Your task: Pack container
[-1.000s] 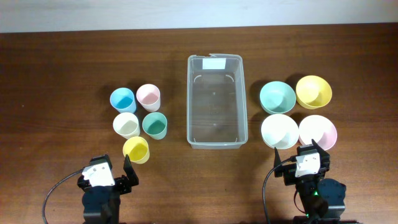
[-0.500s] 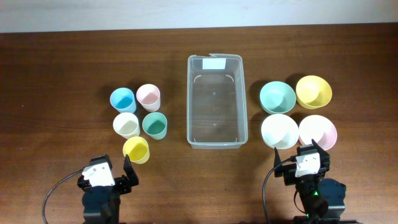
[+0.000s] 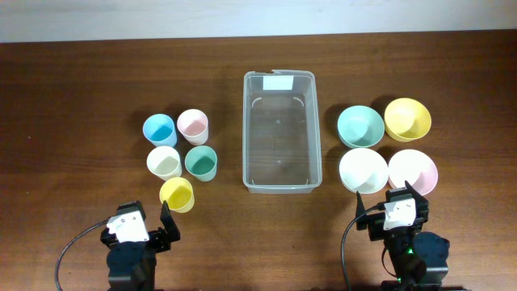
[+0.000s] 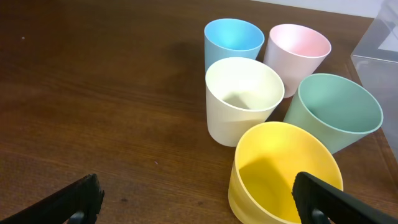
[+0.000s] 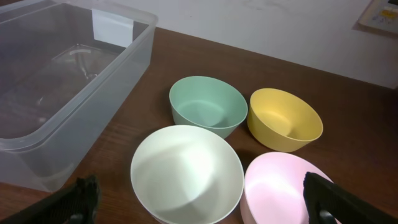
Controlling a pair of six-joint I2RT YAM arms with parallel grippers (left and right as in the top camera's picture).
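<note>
The clear rectangular container [image 3: 279, 132] stands empty at mid-table, its white label at the far short rim; its corner also shows in the right wrist view [image 5: 68, 93]. Left of it stand blue [image 3: 159, 129], pink [image 3: 193, 124], cream [image 3: 164, 162], teal [image 3: 201, 162] and yellow [image 3: 177, 195] cups. Right of it sit green [image 3: 359, 126], yellow [image 3: 407, 119], white [image 3: 363, 170] and pink [image 3: 413, 170] bowls. My left gripper [image 4: 199, 199] is open and empty, just before the yellow cup [image 4: 283, 171]. My right gripper [image 5: 202, 202] is open and empty, just before the white bowl [image 5: 186, 174].
The brown wooden table [image 3: 81, 97] ends at a pale wall at the far edge. Both grippers and wrists show at the near edge, with cables beside them. A paper corner [image 5: 379, 15] shows at far right in the right wrist view.
</note>
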